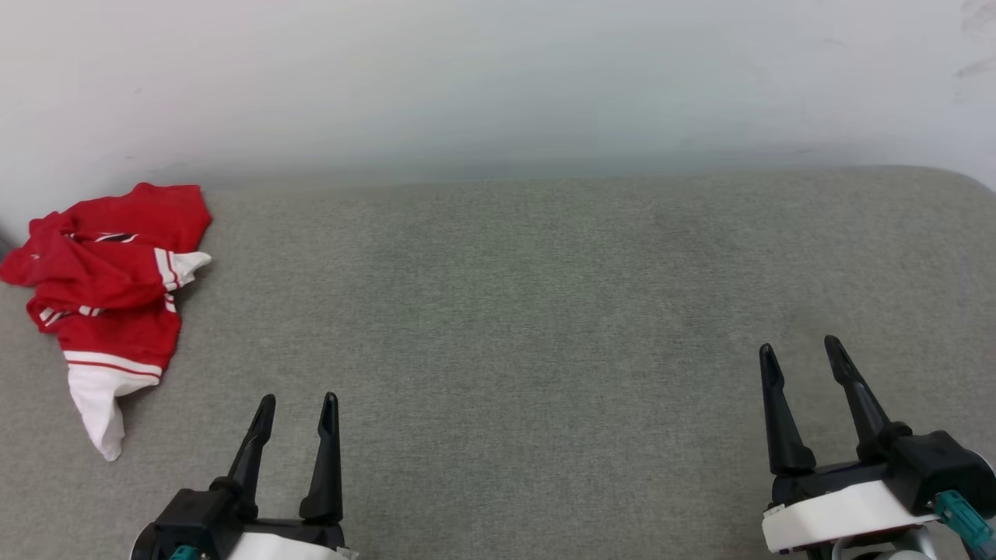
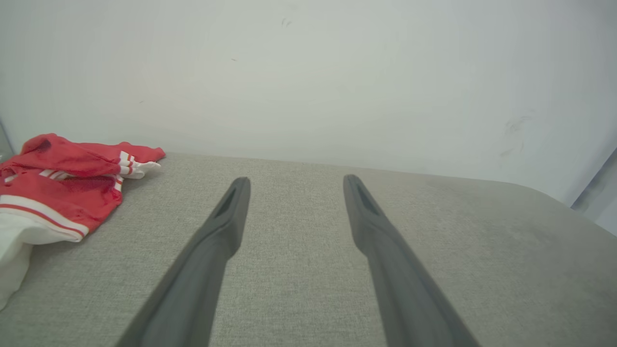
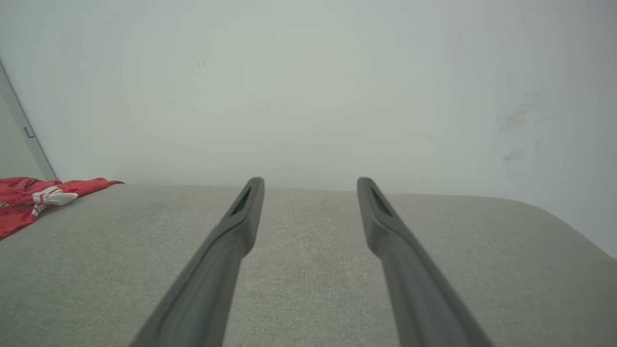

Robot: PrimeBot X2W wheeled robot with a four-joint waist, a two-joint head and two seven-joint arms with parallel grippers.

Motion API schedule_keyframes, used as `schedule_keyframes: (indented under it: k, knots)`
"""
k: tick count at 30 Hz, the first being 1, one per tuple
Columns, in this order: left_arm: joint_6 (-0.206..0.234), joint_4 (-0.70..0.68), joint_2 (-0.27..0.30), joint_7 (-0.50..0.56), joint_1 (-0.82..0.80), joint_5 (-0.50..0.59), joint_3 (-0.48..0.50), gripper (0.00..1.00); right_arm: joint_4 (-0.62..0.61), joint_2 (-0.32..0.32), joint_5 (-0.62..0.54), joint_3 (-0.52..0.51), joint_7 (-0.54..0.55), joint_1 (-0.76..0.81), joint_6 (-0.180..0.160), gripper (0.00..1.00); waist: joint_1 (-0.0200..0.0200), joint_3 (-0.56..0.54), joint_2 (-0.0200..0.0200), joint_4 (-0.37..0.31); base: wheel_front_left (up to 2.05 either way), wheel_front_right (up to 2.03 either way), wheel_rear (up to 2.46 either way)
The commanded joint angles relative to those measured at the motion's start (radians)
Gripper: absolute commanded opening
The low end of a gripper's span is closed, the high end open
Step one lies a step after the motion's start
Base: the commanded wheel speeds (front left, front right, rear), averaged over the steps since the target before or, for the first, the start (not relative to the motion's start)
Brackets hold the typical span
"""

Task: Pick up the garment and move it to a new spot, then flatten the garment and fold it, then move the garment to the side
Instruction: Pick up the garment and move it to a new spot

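Head view: nothing done yet. Red jersey (image 1: 109, 311) lies crumpled at far-left edge of grey cushion (image 1: 506, 311); pick-up, flattening, folding and moving aside all left for you. Left gripper (image 1: 299, 398) spread wide, empty, near front edge; jersey near, up-left of it, not touching. Right gripper (image 1: 799, 344) spread wide, empty, well apart from jersey.

Left wrist view: your fingers point past jersey, which sits off their left side.

Right wrist view: jersey at far left edge, distant.
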Motion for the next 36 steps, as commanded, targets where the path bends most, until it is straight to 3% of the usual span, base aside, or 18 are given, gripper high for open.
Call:
schedule_keyframes:
  k: [1,10,26,36]
  knots:
    - [-0.001,0.000,-0.001,-0.003,-0.005,0.009,-0.002,1.00,-0.003,0.002,0.006,0.004,-0.002,0.012,0.000,1.00,-0.0001,0.001,-0.0001,0.008,0.00,0.00,0.00]
    - [-0.003,-0.006,-0.001,-0.003,-0.009,0.021,0.016,1.00,-0.020,0.002,0.029,0.033,-0.002,0.017,0.000,1.00,-0.0001,-0.003,-0.0001,0.091,0.00,0.00,0.00]
    - [-0.005,-0.020,-0.001,-0.003,0.022,0.047,0.045,1.00,-0.017,0.002,0.057,0.097,-0.002,0.034,0.000,1.00,-0.0001,-0.032,-0.0001,0.339,0.00,0.00,0.00]
    - [-0.006,-0.042,-0.001,-0.003,0.049,0.054,0.047,1.00,0.008,0.002,0.057,0.118,-0.002,0.039,0.000,1.00,-0.0001,-0.038,-0.0001,0.445,0.00,0.00,0.00]
